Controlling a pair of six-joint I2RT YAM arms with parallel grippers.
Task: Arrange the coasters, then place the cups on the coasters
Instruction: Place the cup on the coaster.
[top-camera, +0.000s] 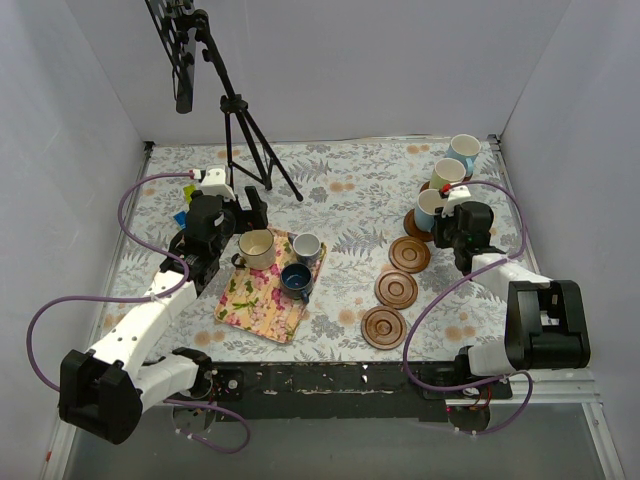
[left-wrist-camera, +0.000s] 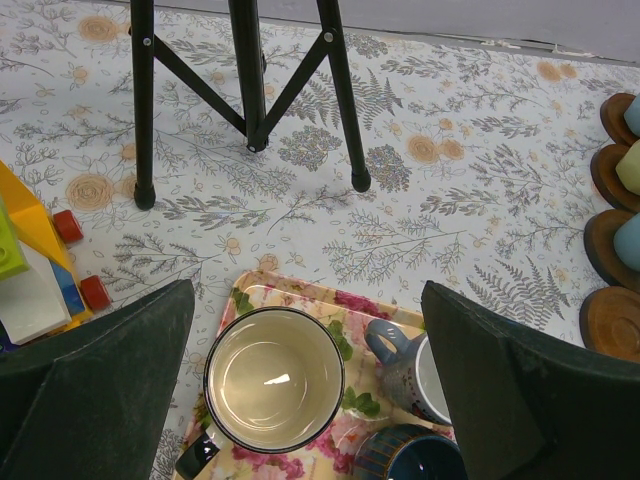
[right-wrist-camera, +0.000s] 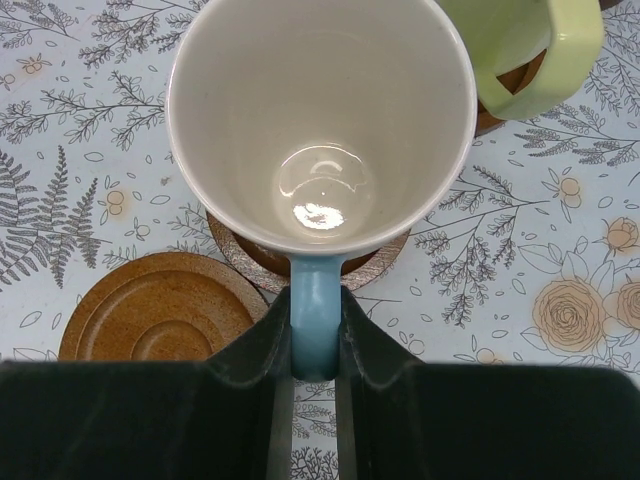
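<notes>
We see the right end effector (right-wrist-camera: 315, 335) clamped on the handle of the light blue cup (right-wrist-camera: 320, 130), a glossy, pale-lined ceramic mug standing over a round dark wooden coaster (right-wrist-camera: 245, 262). Beside it lies a bare coaster (right-wrist-camera: 160, 310) with concentric rings. The left end effector (left-wrist-camera: 308, 300) hangs with fingers wide apart above the cream cup (left-wrist-camera: 272, 380) on the floral tray (left-wrist-camera: 300, 292), which lies on the fern-printed desk (left-wrist-camera: 450, 200).

Leaf-print table (top-camera: 350, 200): tripod (top-camera: 245, 140), flowered tray (top-camera: 250, 302), coasters (top-camera: 384, 327), toy blocks (left-wrist-camera: 35, 260).
</notes>
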